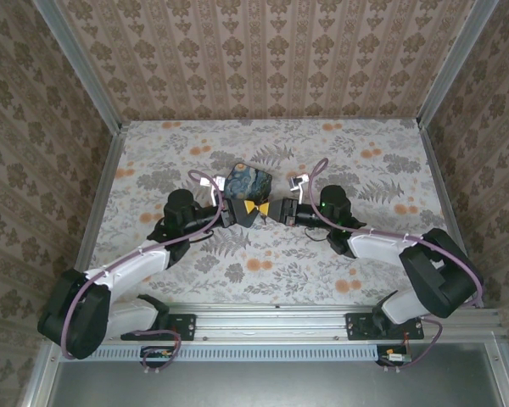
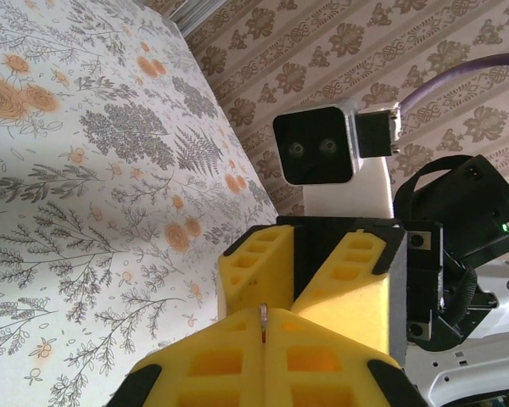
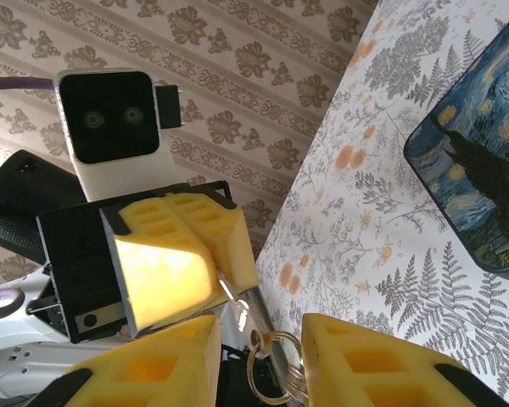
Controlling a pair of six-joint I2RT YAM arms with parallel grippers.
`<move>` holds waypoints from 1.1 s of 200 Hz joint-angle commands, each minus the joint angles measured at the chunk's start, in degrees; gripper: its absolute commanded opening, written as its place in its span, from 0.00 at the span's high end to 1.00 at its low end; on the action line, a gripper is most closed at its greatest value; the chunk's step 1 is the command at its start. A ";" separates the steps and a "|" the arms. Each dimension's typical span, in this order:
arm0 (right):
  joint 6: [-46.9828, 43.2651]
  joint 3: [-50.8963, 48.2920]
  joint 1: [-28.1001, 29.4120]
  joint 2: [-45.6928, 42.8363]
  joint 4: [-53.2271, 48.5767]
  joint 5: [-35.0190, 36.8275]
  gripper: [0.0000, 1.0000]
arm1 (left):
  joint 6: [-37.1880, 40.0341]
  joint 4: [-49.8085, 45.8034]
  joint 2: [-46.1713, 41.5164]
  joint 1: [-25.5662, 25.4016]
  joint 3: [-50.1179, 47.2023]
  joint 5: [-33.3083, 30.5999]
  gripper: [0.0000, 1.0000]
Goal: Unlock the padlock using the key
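Pinching thin silvery ringed key [image 3: 242,305] at its far end, left gripper [image 2: 263,320], blocky pocketed yellow fingers pressed together, key low centre between spread right gripper [image 3: 261,332] fingers, glossy swirl-painted blue tin [image 3: 483,170] upper right.

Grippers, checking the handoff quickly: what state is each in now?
Left gripper: shut on the key.
Right gripper: open, key ring between its fingers.
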 commanded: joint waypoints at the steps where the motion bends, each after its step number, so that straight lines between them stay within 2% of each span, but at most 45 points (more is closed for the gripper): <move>1: 1.19 1.56 0.42 0.90 3.44 -1.76 0.68 | -1.22 2.75 0.21 0.50 -0.61 0.79 1.00; 113: 1.59 1.40 0.94 0.55 4.93 -1.41 0.78 | -1.93 4.50 1.01 0.59 -1.24 2.02 1.00; 185: 1.55 0.28 1.01 0.05 6.75 -1.91 0.99 | -1.88 5.06 1.35 0.59 -1.64 2.43 1.00; 220: 0.23 -0.49 0.96 -1.52 4.99 -0.94 1.00 | -2.58 4.00 2.83 1.13 -1.44 1.44 0.98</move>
